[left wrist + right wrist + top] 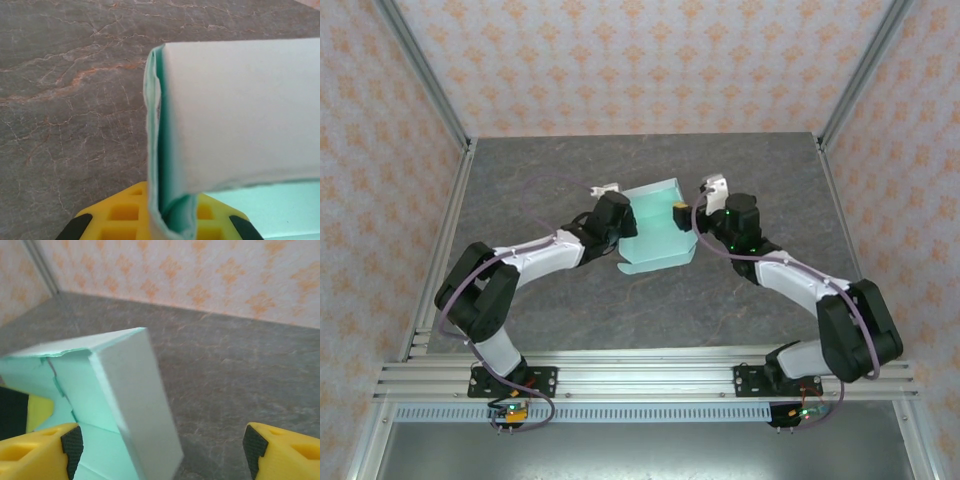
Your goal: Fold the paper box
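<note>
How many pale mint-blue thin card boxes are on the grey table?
1. The pale mint-blue card box lies half folded on the grey table, between the left gripper and the right gripper. No other seems hidden.

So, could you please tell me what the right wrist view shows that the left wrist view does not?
Right wrist view: the patterned back wall, and the right gripper open, its yellow fingers wide apart before a raised wall of the paper box. Left wrist view: a doubled card edge, close up, running down into the left gripper, which looks shut on it. Both share the mint box and the grey marbled table.
</note>
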